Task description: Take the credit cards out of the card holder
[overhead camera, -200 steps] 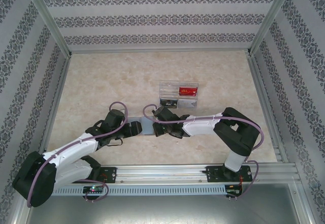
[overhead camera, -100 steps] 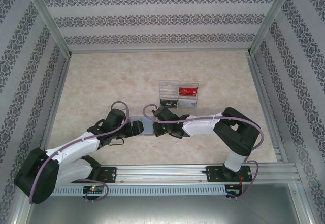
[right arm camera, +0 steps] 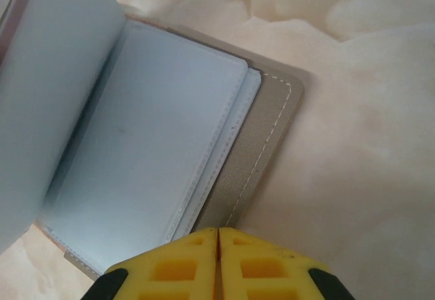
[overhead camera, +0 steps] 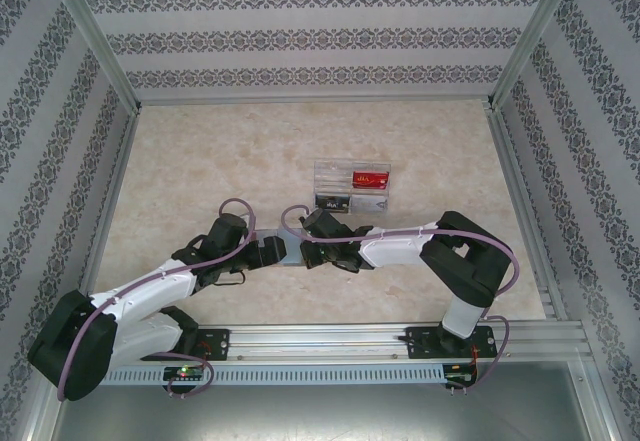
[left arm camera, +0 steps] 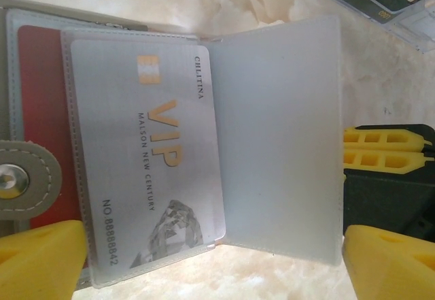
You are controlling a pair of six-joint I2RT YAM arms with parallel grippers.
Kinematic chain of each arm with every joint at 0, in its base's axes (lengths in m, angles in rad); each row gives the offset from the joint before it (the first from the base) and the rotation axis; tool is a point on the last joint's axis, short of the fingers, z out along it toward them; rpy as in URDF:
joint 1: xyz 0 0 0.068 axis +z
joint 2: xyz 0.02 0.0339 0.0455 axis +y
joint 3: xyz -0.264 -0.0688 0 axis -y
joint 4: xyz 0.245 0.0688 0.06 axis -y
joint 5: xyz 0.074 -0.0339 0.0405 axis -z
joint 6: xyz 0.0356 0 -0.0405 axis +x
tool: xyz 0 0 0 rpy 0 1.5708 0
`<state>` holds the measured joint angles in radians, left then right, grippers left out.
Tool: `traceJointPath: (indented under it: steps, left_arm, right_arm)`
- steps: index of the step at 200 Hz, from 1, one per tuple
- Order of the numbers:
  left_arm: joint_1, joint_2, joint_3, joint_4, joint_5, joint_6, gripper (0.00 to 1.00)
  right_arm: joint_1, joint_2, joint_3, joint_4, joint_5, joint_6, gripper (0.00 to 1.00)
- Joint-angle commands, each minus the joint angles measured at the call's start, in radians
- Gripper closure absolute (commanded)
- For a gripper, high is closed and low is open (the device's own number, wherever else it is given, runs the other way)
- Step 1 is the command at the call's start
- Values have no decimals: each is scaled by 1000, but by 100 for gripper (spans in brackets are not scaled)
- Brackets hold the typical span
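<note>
- Left wrist view: left claw point(left arm camera: 216, 262) gapes wide, card holder point(left arm camera: 272, 130) lies open on the bench point(left arm camera: 238, 1) between its fingers, silver card point(left arm camera: 146, 157) sits in a sleeve.
- Right wrist: right claw point(right arm camera: 217, 262) is pinched closed at the holder's edge.

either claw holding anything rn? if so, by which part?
Left claw is open, astride the card holder, holding nothing. Right claw is shut at the edge of its grey cover; pinching or just pressing, can't tell.
</note>
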<state>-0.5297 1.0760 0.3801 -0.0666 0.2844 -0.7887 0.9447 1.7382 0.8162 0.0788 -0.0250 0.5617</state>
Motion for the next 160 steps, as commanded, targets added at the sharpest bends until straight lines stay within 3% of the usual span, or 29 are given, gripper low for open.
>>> traceJointPath:
  steps: [1, 12, 70, 144, 160]
  left_arm:
    - [4, -31, 14, -9, 3, 14, 0]
    - [5, -50, 18, -23, -1, 17, 0]
    - [6, -107, 44, -119, -64, 48, 0]
    - [35, -54, 48, -152, -144, 82, 31]
    - [55, -46, 34, -130, -130, 83, 43]
  right_arm:
    - [1, -10, 3, -12, 10, 18, 83]
    - [0, -26, 1, -21, 27, 18, 78]
    - [-11, -123, -4, -19, 27, 46, 76]
    - [-8, 0, 107, 97, -171, 209, 75]
    - [-6, 37, 130, 119, -196, 239, 75]
